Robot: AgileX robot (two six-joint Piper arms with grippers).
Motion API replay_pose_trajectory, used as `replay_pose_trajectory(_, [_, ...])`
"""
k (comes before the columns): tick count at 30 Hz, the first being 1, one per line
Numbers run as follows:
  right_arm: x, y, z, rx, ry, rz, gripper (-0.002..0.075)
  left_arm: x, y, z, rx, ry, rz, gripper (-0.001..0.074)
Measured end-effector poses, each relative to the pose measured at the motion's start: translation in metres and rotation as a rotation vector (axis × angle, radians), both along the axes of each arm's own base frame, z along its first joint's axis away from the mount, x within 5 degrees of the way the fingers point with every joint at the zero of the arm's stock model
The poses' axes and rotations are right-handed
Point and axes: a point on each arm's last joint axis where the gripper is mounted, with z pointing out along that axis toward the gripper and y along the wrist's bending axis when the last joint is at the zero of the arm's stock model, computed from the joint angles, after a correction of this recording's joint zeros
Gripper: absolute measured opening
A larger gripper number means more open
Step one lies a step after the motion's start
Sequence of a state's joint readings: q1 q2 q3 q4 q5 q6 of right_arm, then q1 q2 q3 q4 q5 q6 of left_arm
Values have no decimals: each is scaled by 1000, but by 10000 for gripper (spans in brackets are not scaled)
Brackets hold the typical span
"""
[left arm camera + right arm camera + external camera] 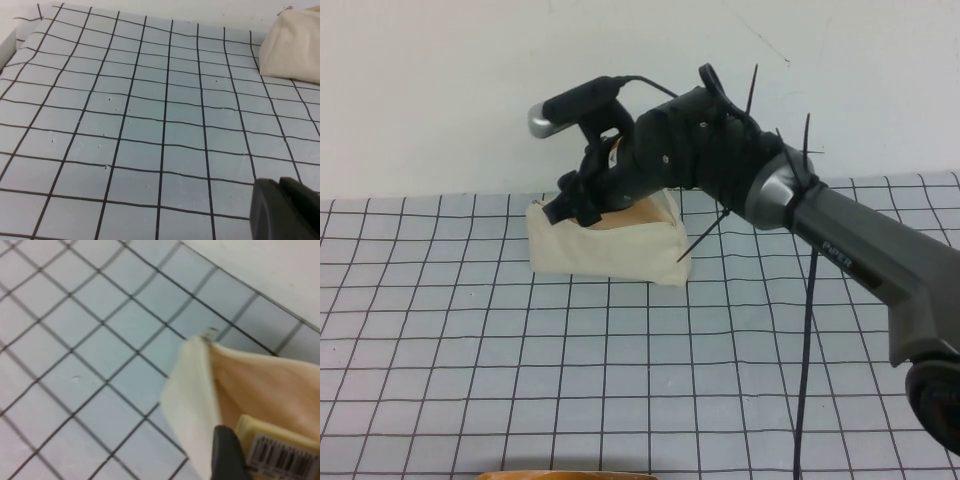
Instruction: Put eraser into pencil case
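Observation:
The pencil case [610, 250] is a cream-white pouch lying on the gridded mat near the back wall, its peach-lined mouth facing up. It also shows in the left wrist view [295, 45] and the right wrist view [192, 390]. My right gripper [582, 200] reaches over it from the right, its tips at the mouth. In the right wrist view, the right gripper [272, 462] is shut on the eraser [280, 445], a tan-yellow block with a barcode label, held just over the peach lining. My left gripper [287, 210] is off to the left above the mat, empty, fingers together.
The gridded mat [620, 380] covers the table up to the white back wall. A cable [807, 330] hangs from the right arm. A tan rim [565, 474] shows at the front edge of the high view.

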State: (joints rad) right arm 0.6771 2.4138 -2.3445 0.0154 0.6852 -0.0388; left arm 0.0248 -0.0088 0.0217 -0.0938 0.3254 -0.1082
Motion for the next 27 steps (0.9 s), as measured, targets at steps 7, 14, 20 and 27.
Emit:
replay_pose_trajectory(7, [15, -20, 0, 16, 22, -71, 419, 0, 0, 0, -2, 1, 0, -2])
replay_pose_trajectory(14, [-1, -37, 25, -79, 115, -55, 256, 0, 0, 0, -2, 1, 0, -2])
replay_pose_trajectory(20, [-37, -55, 127, 74, -25, -10, 30, 0, 0, 0, -2, 1, 0, -2])
replay_pose_trajectory(27, [-95, -88, 219, 137, -176, 98, 4, 0, 0, 0, -2, 1, 0, -2])
